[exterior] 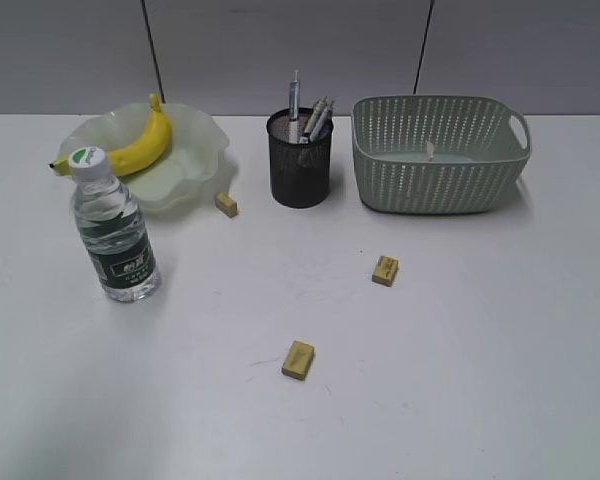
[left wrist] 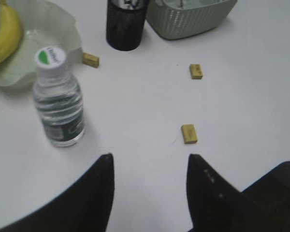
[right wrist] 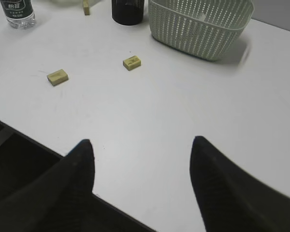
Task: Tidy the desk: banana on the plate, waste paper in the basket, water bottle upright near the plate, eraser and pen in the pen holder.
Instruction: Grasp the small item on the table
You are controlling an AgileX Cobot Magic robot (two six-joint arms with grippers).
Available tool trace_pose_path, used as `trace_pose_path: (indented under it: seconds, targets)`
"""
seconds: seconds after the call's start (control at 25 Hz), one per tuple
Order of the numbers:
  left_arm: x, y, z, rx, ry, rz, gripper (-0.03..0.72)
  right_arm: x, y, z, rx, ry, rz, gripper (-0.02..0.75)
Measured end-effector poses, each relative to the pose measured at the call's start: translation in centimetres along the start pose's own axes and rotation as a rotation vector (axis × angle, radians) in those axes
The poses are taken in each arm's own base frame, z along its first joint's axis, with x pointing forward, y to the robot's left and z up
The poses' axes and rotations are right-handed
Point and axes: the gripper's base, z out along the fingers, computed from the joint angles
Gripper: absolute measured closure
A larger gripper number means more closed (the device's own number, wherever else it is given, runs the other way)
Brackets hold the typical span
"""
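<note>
Both grippers, left and right, are hovering over the desk with jaws apart, grasping nothing. Three small tan erasers are lying loose: nearest, middle, and one beside the plate. One clear bottle with a green label is standing upright near the plate. Behind, one yellow banana is resting on the plate, one black mesh holder is holding pens, and one green basket is sitting rightmost.

desk matt white | pen holder black mesh | basket perforated plastic
</note>
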Motion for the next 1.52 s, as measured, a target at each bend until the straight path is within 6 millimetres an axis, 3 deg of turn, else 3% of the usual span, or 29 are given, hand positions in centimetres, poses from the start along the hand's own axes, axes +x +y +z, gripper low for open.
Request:
trace_pose_path:
  seconds: [0.08,0.16,0.36,0.76,1.2,1.52]
  targets:
    - [-1.5,-0.3,1.7,0.039,0.015,-0.003,0.321,0.0,0.0,0.0,0.0,-0.001,0.0,0.242]
    - [-2.8,-0.3,4.7,0.06,0.09,-0.001,0.321,0.0,0.0,0.0,0.0,-0.001,0.0,0.242]
    - [-4.7,-1.0,10.2,0.092,0.219,0.024,0.321,0.0,0.0,0.0,0.002,-0.003,-0.002,0.242]
    - [-4.4,-4.9,21.6,0.173,0.497,0.093,0.321,0.0,0.0,0.0,0.002,-0.005,-0.002,0.242]
    - [-2.8,-7.3,29.5,0.157,0.705,0.039,0.284,0.0,0.0,0.0,0.002,-0.005,-0.002,0.244]
    - [-0.4,-7.7,32.4,0.006,0.858,0.076,0.259,0.0,0.0,0.0,0.002,-0.005,-0.002,0.244]
